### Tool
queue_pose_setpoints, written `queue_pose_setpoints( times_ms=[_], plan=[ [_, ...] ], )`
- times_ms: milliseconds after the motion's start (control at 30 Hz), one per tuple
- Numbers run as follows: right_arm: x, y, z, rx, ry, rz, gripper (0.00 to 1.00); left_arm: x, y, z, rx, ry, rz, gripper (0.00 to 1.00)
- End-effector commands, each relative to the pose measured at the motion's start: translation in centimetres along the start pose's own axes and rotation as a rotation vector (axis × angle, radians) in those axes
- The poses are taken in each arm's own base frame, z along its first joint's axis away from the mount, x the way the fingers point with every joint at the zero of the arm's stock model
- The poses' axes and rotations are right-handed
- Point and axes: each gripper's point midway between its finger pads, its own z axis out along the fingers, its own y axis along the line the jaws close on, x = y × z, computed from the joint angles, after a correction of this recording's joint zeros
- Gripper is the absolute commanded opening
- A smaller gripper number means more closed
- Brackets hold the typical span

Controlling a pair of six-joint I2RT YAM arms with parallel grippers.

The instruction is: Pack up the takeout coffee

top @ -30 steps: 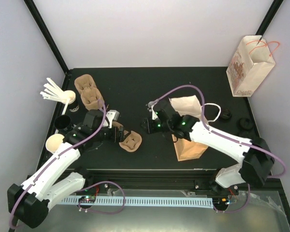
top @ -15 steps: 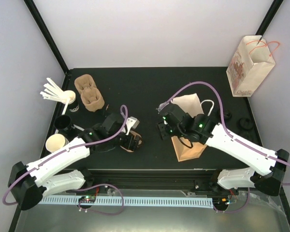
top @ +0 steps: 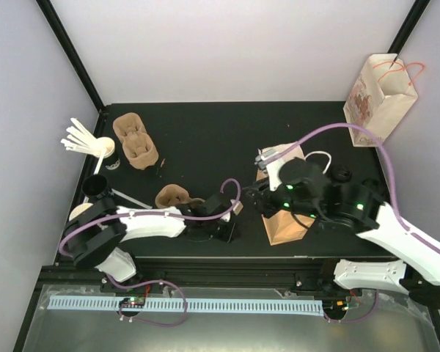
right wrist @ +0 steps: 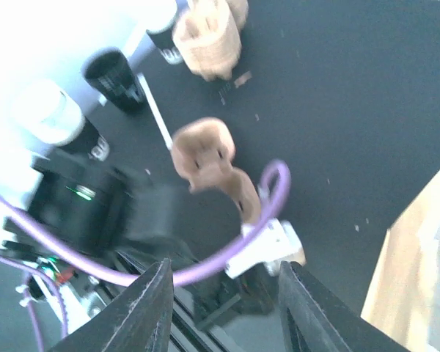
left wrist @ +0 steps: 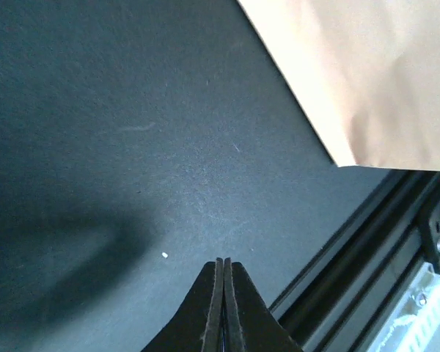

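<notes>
The takeout coffee cup point(top: 78, 212), cream with a dark band, stands at the table's left edge, half hidden behind my left arm; its pale top point(right wrist: 47, 110) also shows in the right wrist view. My left gripper point(top: 233, 228) lies low near the front edge, well right of the cup. Its jaws point(left wrist: 224, 265) are shut on nothing, above bare black mat. My right gripper point(top: 256, 196) hovers at the left side of the upright brown paper bag point(top: 287, 226). It stands open and empty point(right wrist: 224, 293), looking down at my left wrist.
A brown cup carrier point(top: 174, 196) lies behind my left arm, a second carrier point(top: 136, 144) at back left. A black cup point(top: 95, 186) and white stirrers point(top: 79, 136) stand on the left. Black lids point(top: 342, 174) lie right; a printed bag point(top: 378, 99) stands far right.
My left arm swept right along the front edge, away from the carrier, and its jaws closed empty. My right arm drew back to the right over the brown bag, jaws a little wider.
</notes>
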Motion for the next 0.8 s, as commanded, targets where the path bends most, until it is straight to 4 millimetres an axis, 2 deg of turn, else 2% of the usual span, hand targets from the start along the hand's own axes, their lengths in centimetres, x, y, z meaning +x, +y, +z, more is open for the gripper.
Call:
queue_pose_setpoints(
  times_ms=[0,333,533,667,767],
  plan=[
    [-2.9,0.5,-4.0,-0.057,-0.147,-0.013,0.43,-1.7,-2.8,2.5,0.092,-0.048,-0.086,0.02],
    [-4.4,-1.8,-8.3,0.019,-0.278,0.015,0.43,-2.0,-5.4,9.7,0.106,0.01,-0.132,0.01],
    [-4.1,-2.6,-10.1,0.021,-0.316,0.037,0.43,-4.1,-6.8,12.4,0.135,-0.018,-0.166,0.02],
    [-3.8,-3.1,-10.6,0.028,-0.325,0.045,0.43,-5.9,-8.4,14.6,0.174,-0.032,-0.168,0.01],
    [-3.6,-3.2,-10.7,0.027,-0.323,0.05,0.44,-7.2,-9.4,15.4,0.188,-0.051,-0.151,0.02]
  ],
)
